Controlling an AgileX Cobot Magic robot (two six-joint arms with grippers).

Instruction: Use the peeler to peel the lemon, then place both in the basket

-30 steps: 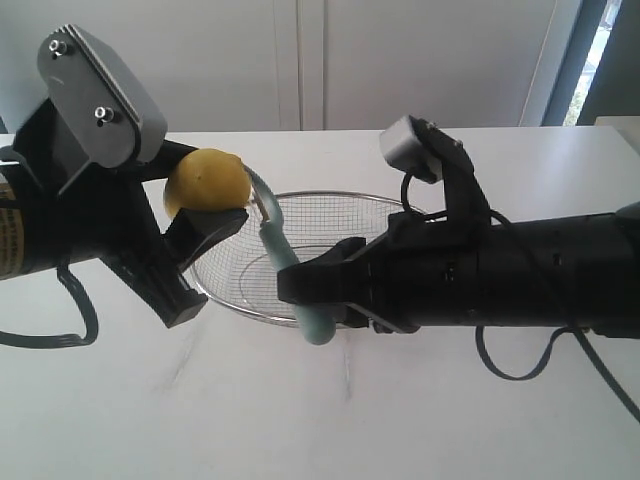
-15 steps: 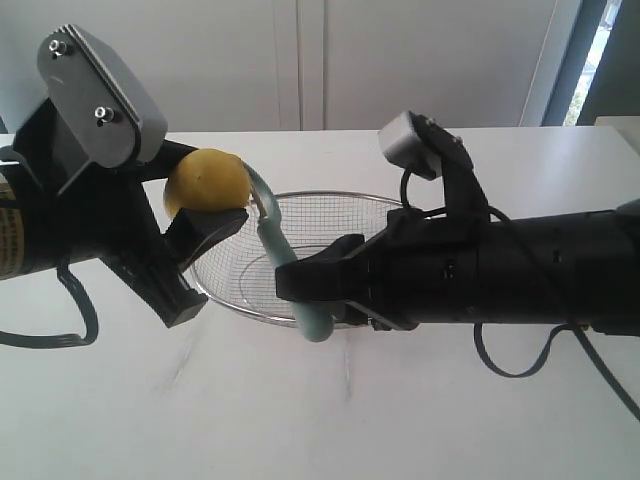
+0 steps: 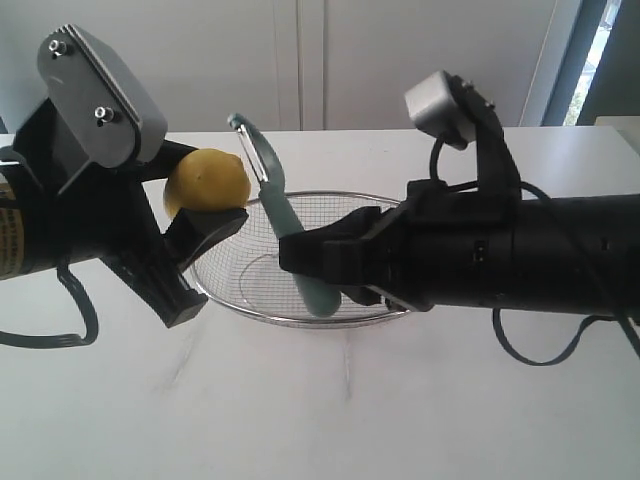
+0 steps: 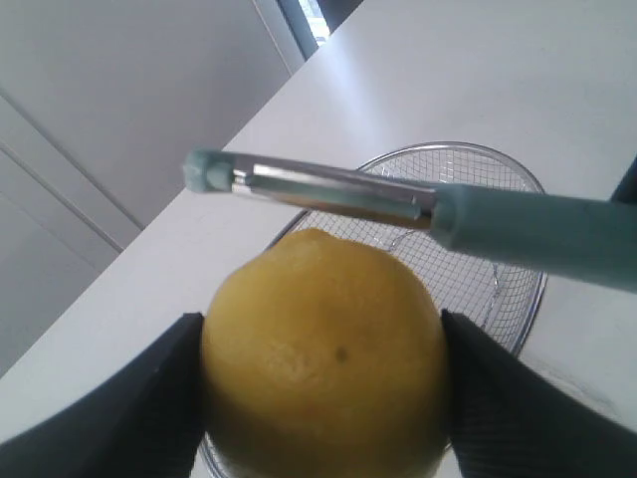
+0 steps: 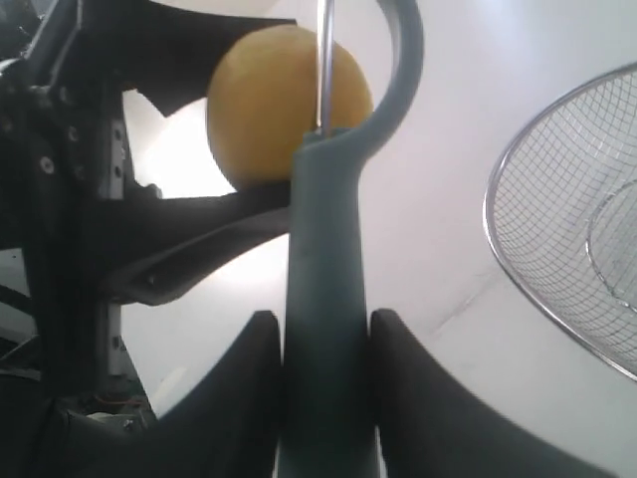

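My left gripper is shut on the yellow lemon, holding it in the air over the left rim of the wire basket. The lemon fills the space between the black fingers in the left wrist view. My right gripper is shut on the teal handle of the peeler. Its hooked head and blade stand up just right of the lemon, slightly above it. In the right wrist view the peeler rises between the fingers, its blade in front of the lemon.
The basket sits on a white table with nothing seen inside it. The left arm's body and the right arm's body crowd both sides of the basket. A white wall stands behind.
The right gripper has lifted and swung the peeler: its head rose from the lemon's right side to above the lemon's level. The right arm sits higher. The left gripper and lemon stayed put.
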